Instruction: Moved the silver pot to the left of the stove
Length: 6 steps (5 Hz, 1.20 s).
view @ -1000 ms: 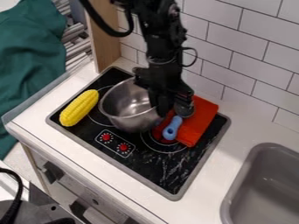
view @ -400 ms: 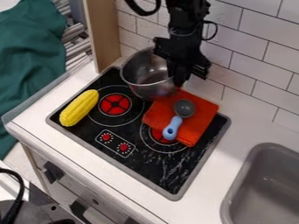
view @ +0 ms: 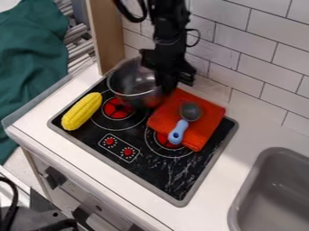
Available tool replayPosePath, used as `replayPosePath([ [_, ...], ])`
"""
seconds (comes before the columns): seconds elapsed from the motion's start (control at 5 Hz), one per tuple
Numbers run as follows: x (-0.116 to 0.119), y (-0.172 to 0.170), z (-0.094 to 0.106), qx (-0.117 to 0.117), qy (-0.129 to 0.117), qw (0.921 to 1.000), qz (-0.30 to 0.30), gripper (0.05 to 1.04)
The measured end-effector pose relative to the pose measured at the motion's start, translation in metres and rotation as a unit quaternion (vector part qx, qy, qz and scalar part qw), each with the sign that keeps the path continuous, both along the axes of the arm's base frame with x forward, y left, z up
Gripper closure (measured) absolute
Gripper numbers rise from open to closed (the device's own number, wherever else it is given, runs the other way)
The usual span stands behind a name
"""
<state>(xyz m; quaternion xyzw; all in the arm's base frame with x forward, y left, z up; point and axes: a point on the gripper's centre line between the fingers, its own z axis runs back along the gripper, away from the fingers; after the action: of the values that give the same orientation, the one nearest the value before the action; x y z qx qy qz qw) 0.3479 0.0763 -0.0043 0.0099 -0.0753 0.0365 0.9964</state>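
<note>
One silver pot (view: 129,80) — round — mouth facing upward.

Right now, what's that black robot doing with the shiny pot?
The robot's hand is at the rim of the silver pot, near the back of the stove. The yellow corn lies on the left side. A blue-handled spoon rests on the red cloth.
</note>
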Motion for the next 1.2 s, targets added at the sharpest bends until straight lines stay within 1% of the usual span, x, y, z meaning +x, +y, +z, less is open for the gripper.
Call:
replayPosePath([
  [0.2,0.001,0.011,-0.007,-0.008,0.002,0.9999,0.010,1.026],
  [0.4,0.011,0.015,-0.010,-0.011,0.001,0.9999,0.011,1.026],
  [0.6,0.022,0.018,-0.011,-0.009,0.000,0.9999,0.010,1.026],
  [0.8,0.026,0.020,-0.010,-0.005,0.002,1.0000,0.004,1.026],
  [1.0,0.026,0.021,-0.011,-0.002,0.001,1.0000,0.003,1.003],
  [1.2,0.020,0.020,-0.014,0.003,0.000,0.9997,0.025,0.849],
])
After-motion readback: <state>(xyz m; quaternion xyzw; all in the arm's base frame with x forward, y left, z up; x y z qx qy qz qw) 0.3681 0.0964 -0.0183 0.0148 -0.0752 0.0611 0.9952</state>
